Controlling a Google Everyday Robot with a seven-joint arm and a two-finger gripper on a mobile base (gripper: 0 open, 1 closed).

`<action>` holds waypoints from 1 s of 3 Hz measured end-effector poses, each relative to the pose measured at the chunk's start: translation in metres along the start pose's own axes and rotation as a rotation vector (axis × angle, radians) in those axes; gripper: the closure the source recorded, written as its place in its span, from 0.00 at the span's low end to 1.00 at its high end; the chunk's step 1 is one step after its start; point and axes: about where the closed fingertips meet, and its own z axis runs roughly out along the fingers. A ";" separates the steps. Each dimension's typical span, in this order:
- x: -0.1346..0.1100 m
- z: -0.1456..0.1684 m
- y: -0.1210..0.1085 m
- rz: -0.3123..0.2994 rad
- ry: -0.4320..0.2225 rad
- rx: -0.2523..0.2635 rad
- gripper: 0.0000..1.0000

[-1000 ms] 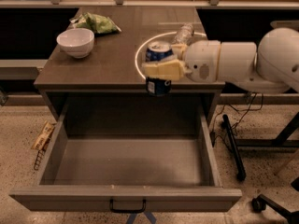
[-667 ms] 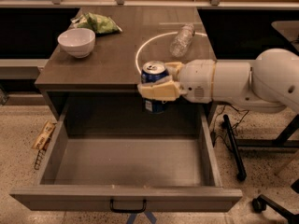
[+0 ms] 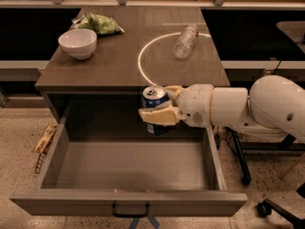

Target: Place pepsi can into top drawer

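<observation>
In the camera view, the gripper (image 3: 161, 104) reaches in from the right, clenched around the can (image 3: 153, 100). The can is upright, just in front of the bench (image 3: 105, 68) edge and above the back of the open drawer (image 3: 128, 202). On the bench lie a bowl (image 3: 77, 42), a green bag (image 3: 97, 24) and a toppled bottle (image 3: 185, 40).

The white, rounded robot arm (image 3: 267, 109) entered from 3 o'clock, its forearm level and pointing toward 9 o'clock. Its cream two-finger gripper (image 3: 156, 105) was near the centre of view, with the fingers (image 3: 161, 116) clamped around an upright, small dark-blue cylindrical pepsi can (image 3: 153, 98).
</observation>
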 end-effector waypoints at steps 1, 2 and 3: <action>0.032 0.018 0.011 0.029 0.008 0.020 1.00; 0.067 0.049 0.014 0.003 -0.031 0.013 1.00; 0.104 0.094 0.009 -0.038 -0.085 -0.019 1.00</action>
